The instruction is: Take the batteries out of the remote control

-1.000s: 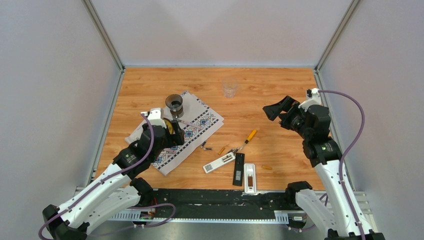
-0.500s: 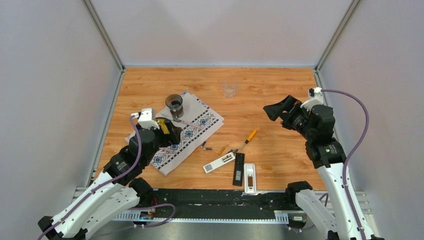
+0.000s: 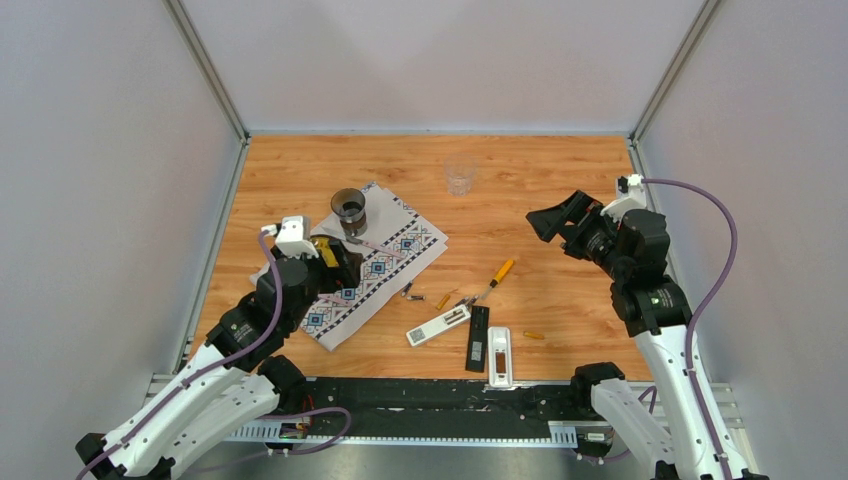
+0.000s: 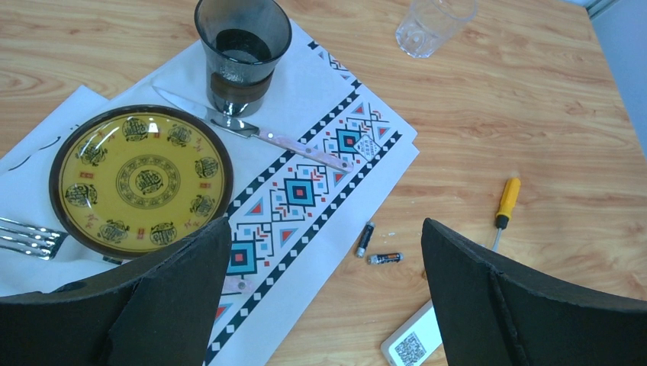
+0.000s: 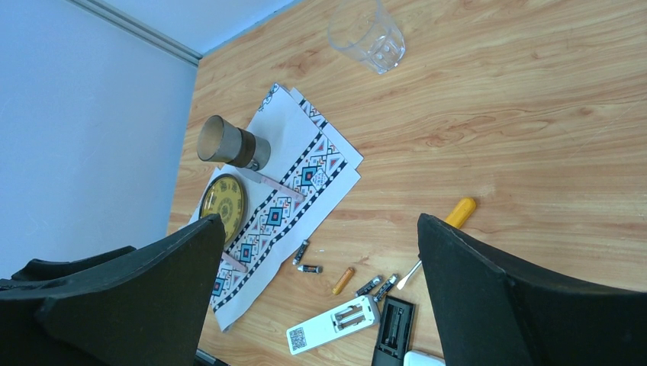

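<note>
While both arms hover raised, the left pincer and right pincer gape wide, apparently empty.

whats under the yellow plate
The plate sits on a white patterned cloth, spread on the wooden table. Whether anything else lies beneath the plate cannot be seen; the plate covers it.

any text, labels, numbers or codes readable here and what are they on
No word or number can be read in any view.
White slim remote control: a square QR-style code printed on its back, with no legible lettering beside it.
Two dark slim batteries: label bands too small to read.
Yellow round patterned plate: ornamental medallions only, no readable text.
</note>
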`<state>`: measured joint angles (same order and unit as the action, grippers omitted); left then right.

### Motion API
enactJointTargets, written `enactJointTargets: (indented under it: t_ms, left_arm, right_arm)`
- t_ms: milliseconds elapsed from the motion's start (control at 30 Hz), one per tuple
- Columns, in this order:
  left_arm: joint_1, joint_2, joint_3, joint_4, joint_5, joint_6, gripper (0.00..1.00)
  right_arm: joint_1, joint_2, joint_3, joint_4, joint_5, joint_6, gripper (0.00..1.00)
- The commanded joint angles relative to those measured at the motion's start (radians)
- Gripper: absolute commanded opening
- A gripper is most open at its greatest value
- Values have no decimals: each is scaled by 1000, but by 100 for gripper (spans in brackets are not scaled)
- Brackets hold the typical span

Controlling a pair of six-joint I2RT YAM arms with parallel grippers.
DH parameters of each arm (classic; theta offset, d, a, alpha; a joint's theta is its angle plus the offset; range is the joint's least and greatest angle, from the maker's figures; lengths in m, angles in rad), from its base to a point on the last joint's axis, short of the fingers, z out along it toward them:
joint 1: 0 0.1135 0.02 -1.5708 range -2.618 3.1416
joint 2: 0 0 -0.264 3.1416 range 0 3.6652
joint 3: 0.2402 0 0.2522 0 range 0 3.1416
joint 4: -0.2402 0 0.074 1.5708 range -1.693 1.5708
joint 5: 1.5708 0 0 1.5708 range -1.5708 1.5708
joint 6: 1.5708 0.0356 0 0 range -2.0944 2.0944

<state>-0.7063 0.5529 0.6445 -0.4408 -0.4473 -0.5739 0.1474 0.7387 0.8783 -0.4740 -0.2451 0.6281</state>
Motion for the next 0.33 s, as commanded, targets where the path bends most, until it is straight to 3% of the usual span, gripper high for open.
enactJointTargets:
  t_ms: [0, 300]
  left_arm:
    - [4, -4, 12, 31, -8, 31, 100]
    - [4, -11, 15, 54, 8, 77, 100]
  right_arm:
    - [-2, -1, 10, 28, -2, -5, 100]
    - [-2, 24, 57, 14, -2, -25, 100]
